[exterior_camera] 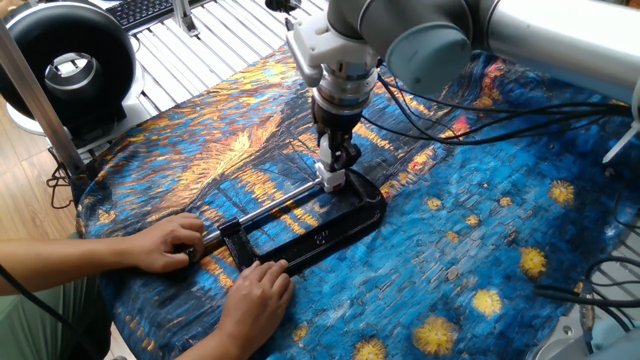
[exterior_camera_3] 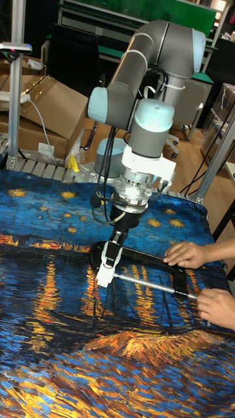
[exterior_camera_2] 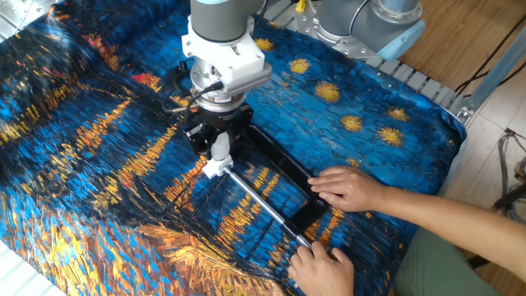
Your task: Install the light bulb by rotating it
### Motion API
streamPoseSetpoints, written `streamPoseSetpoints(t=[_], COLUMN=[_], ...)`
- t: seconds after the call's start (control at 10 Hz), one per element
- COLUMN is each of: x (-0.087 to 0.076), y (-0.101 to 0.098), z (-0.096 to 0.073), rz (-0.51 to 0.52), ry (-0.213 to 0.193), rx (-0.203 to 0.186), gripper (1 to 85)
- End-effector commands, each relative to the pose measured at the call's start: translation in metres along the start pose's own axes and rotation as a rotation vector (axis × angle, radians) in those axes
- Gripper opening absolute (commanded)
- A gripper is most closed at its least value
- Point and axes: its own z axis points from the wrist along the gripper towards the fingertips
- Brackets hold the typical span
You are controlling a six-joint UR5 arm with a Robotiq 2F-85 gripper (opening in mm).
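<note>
Gripper (exterior_camera_2: 219, 146) of a UR5 arm (exterior_camera_3: 145, 78) points straight down over a painted blue-and-orange cloth (exterior_camera_2: 74, 140), its two black fingers (exterior_camera_2: 197, 136) still apart around the bulb (exterior_camera_2: 219, 148). The bulb stands upright, not yet held at its dome, with its neck meeting a white socket block (exterior_camera_2: 213, 168) directly below. That block sits at one end of a black clamp frame (exterior_camera: 330, 232) lying flat on the cloth-covered surface (exterior_camera: 480, 240). A steel rod (exterior_camera_2: 261, 201) runs from the block toward the frame's far end.

Two human hands steady the fixture: one hand (exterior_camera_2: 349, 187) rests flat on the frame's long side, the other hand (exterior_camera_2: 322, 267) grips the rod's end near the cloth's edge. In the tall view, the bulb (exterior_camera_3: 109, 253) shows as a white column between the fingers, the block (exterior_camera_3: 104, 276) just under it. A black round fan (exterior_camera: 68, 70) stands off the surface, well apart from the arm.
</note>
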Motion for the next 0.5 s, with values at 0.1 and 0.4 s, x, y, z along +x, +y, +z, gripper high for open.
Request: streamPoseSetpoints(t=[0.1, 0.4], x=[-0.0008, 0.0010], y=[0.0031, -0.0018], z=[-0.0020, -0.0042], rz=[0.135, 0.255], ry=[-0.023, -0.039], rx=[-0.012, -0.021], gripper=[40.7, 35.3])
